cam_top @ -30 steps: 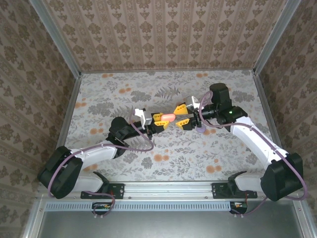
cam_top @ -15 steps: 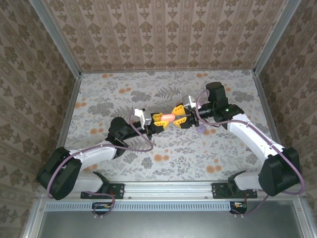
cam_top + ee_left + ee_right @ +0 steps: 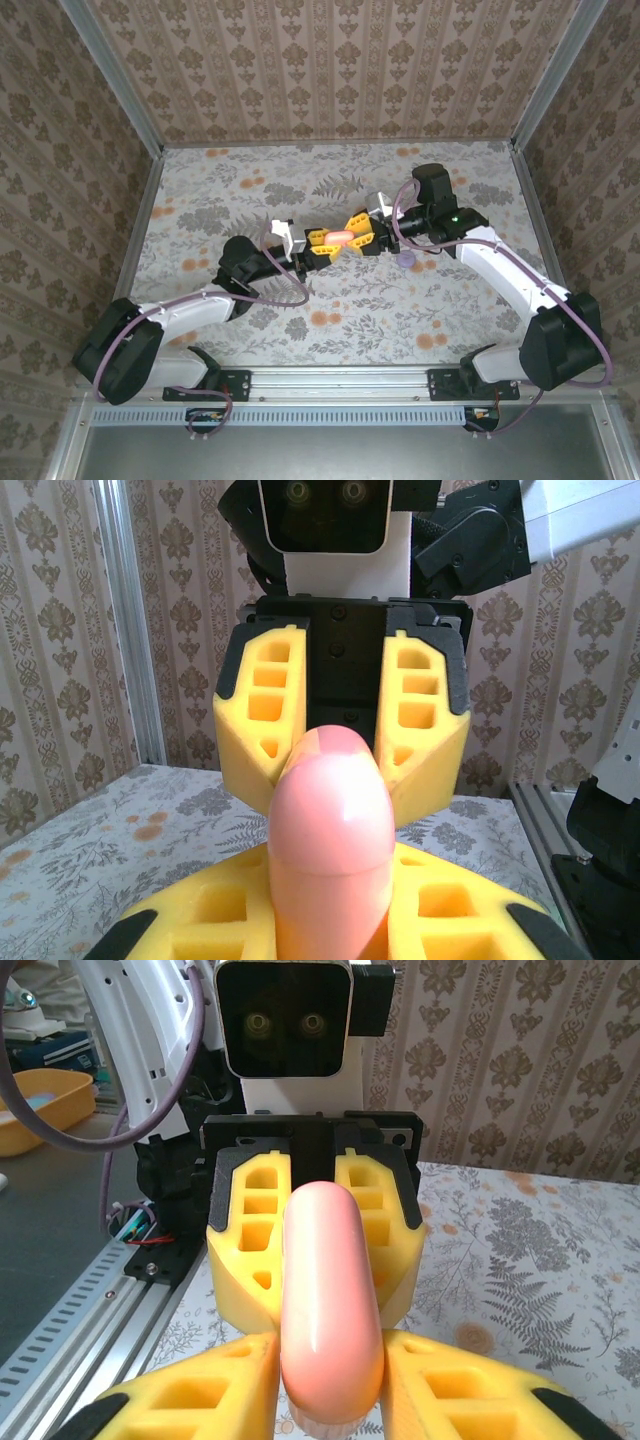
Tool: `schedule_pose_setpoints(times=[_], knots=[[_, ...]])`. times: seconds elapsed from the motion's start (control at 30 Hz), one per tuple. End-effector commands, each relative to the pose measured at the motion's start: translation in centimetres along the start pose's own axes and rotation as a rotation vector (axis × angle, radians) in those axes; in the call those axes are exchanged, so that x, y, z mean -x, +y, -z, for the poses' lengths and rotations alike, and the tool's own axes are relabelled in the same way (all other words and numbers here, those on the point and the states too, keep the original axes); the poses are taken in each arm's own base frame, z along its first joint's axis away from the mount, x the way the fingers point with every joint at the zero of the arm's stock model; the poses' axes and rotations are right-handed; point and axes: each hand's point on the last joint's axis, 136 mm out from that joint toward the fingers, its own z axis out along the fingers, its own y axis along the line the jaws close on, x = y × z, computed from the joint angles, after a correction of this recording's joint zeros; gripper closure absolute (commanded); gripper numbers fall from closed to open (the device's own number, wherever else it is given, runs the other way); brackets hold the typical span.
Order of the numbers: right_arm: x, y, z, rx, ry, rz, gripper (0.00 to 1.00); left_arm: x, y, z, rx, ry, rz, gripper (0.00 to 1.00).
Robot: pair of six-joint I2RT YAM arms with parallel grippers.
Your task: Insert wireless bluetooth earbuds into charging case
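Though opposed, both jaws snug against charging case (image 3: 340, 237)

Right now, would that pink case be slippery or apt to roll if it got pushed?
Probably slippery: the charging case looks smooth and glossy. It seems rigid, undented in the left gripper. Its rounded edges might let it rock.

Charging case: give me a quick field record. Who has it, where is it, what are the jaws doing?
object: charging case
position: held above the table, between the two grippers
left gripper: shut on one end of the case
right gripper: fingers on either side of the other end, contact unclear
also on table: purple disc, beneath the right arm
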Motion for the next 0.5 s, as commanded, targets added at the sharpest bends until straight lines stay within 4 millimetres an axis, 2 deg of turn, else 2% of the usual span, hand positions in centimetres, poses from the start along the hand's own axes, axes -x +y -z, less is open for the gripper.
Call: schedule_pose_setpoints(times=[0.0,0.2,0.47], knots=[[1.4,0.59,-0.26,0.053,-0.041,0.057,0.73,1.8,-0.32,-0.27,-0.015,-0.039,-0.048,0.85],[1.36,0.66,-0.21,0.051,-0.031,0.067,0.79,1.78,-0.24,-0.38,-0.012,-0.037,-0.05,0.82],[1.36,0.76,-0.14,0.047,-0.025,0.074,0.8,1.65,-0.18,-0.23,-0.002,-0.036,-0.049,0.75]])
